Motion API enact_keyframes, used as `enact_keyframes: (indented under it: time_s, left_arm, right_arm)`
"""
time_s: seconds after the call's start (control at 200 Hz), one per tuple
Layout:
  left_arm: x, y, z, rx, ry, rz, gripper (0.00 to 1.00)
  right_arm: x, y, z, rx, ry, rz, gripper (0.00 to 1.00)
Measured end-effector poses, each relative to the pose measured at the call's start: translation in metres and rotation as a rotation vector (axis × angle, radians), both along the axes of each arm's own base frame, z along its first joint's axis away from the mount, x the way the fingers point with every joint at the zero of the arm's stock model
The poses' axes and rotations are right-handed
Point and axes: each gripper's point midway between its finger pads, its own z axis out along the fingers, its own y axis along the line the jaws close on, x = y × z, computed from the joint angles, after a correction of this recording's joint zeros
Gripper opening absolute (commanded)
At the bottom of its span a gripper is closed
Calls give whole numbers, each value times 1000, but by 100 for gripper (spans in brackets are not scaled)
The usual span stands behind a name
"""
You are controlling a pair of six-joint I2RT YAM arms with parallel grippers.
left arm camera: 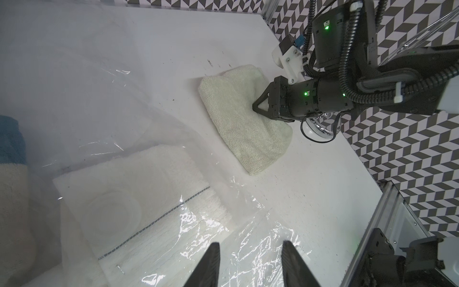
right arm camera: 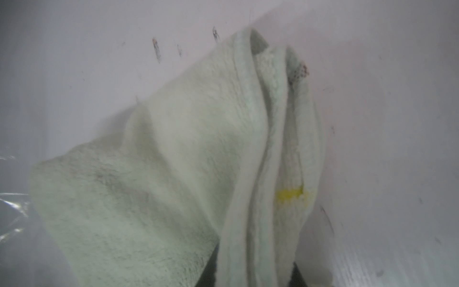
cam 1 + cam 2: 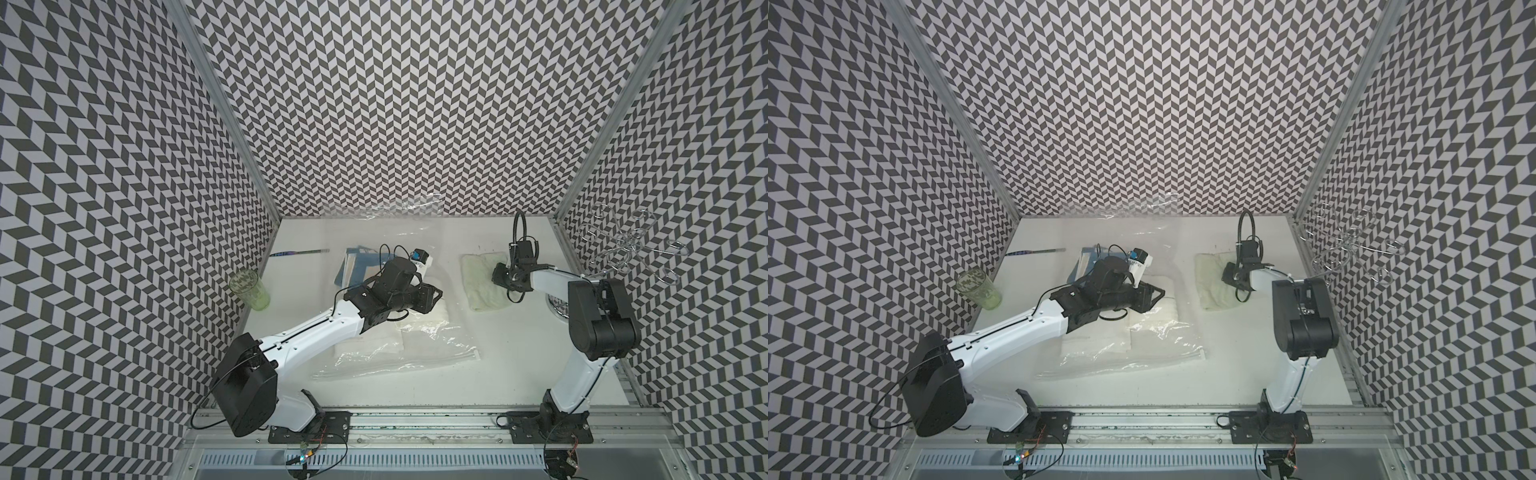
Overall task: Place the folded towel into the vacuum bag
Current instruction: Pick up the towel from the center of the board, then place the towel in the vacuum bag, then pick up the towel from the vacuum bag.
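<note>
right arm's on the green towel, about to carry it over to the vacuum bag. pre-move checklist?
1. Right gripper closed on the pale green towel: ok, its layers bunch between the fingers in the right wrist view.
2. Every fold caught: cannot tell.
3. Vacuum bag mouth open toward the towel: cannot tell, the film is crinkled.
4. Left gripper holding the film: no, jaws stand apart over it.
5. Table between towel and bag free: ok.
6. Room in the bag: cannot tell, a white towel lies under the film.
</note>
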Motion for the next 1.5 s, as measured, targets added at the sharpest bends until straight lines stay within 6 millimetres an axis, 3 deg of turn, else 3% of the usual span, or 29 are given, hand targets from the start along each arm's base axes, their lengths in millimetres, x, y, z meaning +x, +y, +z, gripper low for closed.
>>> enact_keyframes:
  time_s: [0.08,0.18,0.275,0.366,0.431,0.486,0.576,0.671,0.726,0.831,0.891,0.956,1.067,1.277,1.347,1.497]
  left_arm:
    - [0,0,0,2,1,1,44]
    - [0,3,1,7,-1,8,43]
    - [0,8,10,-5,-17,24,43]
    - [2,18,29,-41,-47,48,43]
    - [5,28,46,-73,-74,75,43]
    - [7,37,60,-99,-99,99,43]
    - [10,48,76,-131,-126,132,43]
    - [8,46,79,-149,-120,126,43]
    - [5,38,75,-153,-105,110,43]
    - [-6,15,55,-151,-51,59,41]
    - [-14,5,35,-142,-5,32,39]
    - [-24,-2,11,-126,52,10,34]
    - [-40,-12,-25,-111,148,-18,25]
    - [-54,-25,-71,-130,261,-41,8]
    - [-54,-24,-92,-115,303,-26,6]
    - [-48,-10,-139,-60,392,44,4]
  right_arm:
    - [-10,0,9,-57,23,-2,12]
    - [-16,15,47,-147,-1,32,9]
    - [-18,57,107,-152,-124,117,8]
    - [-38,99,162,-87,-247,209,8]
    - [-60,125,188,9,-302,279,8]
    - [-80,142,197,99,-323,324,8]
    - [-113,162,183,236,-291,376,9]
    - [-148,174,129,321,-167,396,19]
    - [-166,175,92,326,-75,393,32]
    - [-197,169,34,299,80,383,57]
    - [-204,169,22,296,119,395,68]
    - [-205,172,22,314,123,420,72]
    - [-201,174,31,381,108,475,73]
    - [-197,162,32,406,94,526,70]
    - [-199,161,29,393,96,547,61]
    - [-206,157,16,312,106,561,29]
